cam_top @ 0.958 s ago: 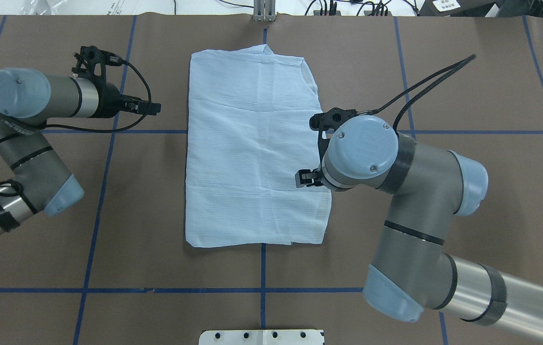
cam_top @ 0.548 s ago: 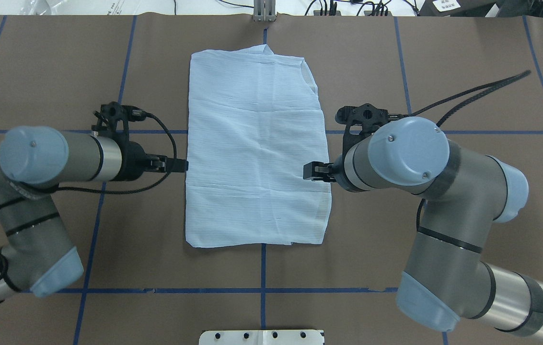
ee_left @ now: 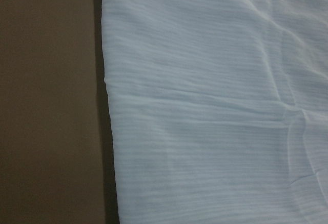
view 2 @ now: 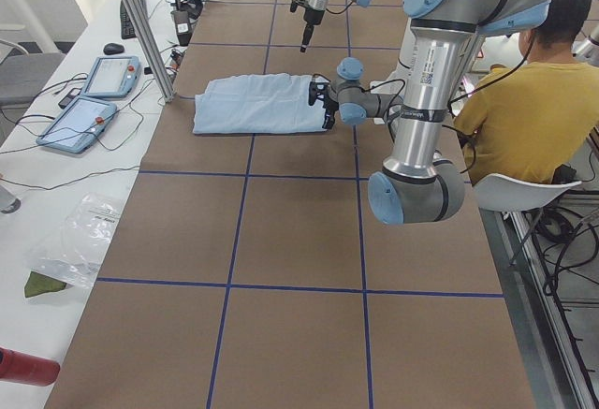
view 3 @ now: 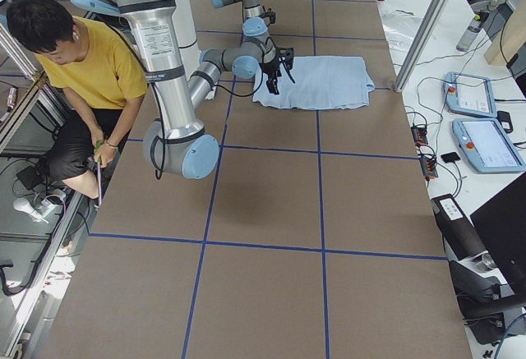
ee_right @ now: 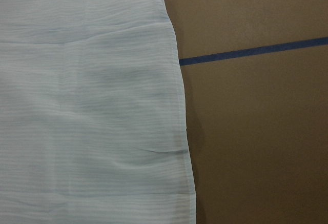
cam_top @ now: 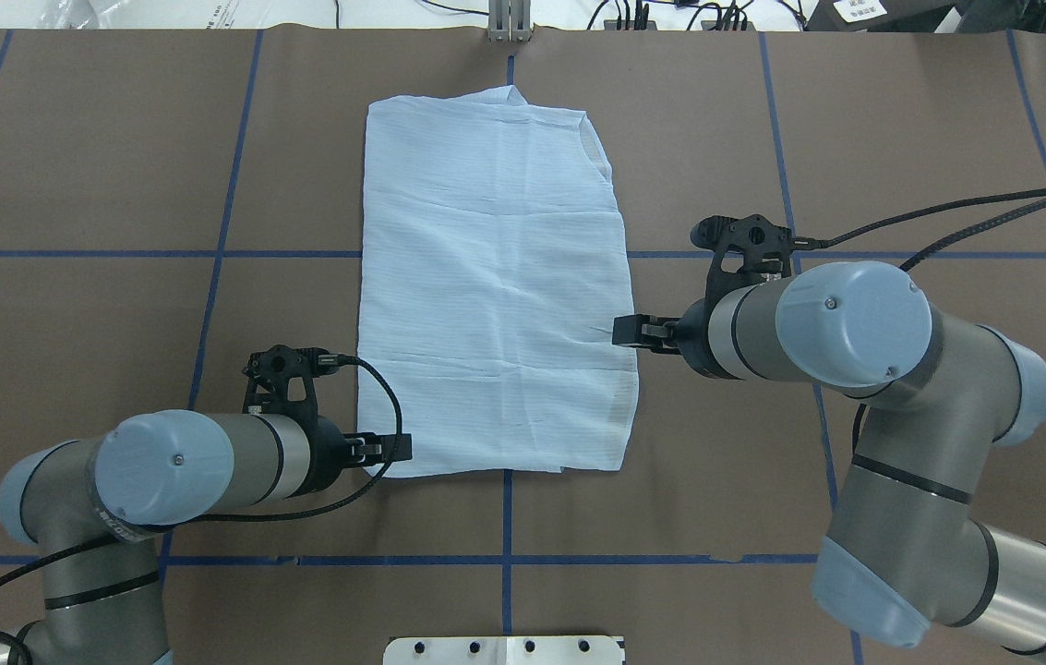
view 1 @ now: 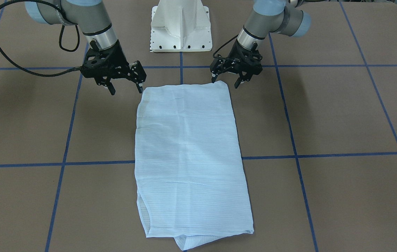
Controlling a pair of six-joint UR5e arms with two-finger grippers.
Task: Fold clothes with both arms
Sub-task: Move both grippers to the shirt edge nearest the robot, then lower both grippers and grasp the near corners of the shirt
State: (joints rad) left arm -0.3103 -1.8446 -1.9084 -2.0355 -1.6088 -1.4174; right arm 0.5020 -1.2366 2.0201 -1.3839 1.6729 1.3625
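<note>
Right at left pincer (view 1: pixel 225 83), shirt (view 1: pixel 187 140) corner.

Table (cam_top: pixel 70 139): wide, flat, covered in matte brown sheeting. Blue tape lines (cam_top: pixel 504 560) mark it into large squares.

Shirt (cam_top: pixel 495 277): pale blue, finely striped, lying flat as a long folded rectangle near the middle of the table. It sits over the lengthwise centre line, and one cross line runs under it. A few soft creases cross it (a small flap of cloth pokes out at the end away from the robot).

White base (view 1: pixel 180 31): stands on the table's robot side, on the centre line, apart from the shirt.
</note>
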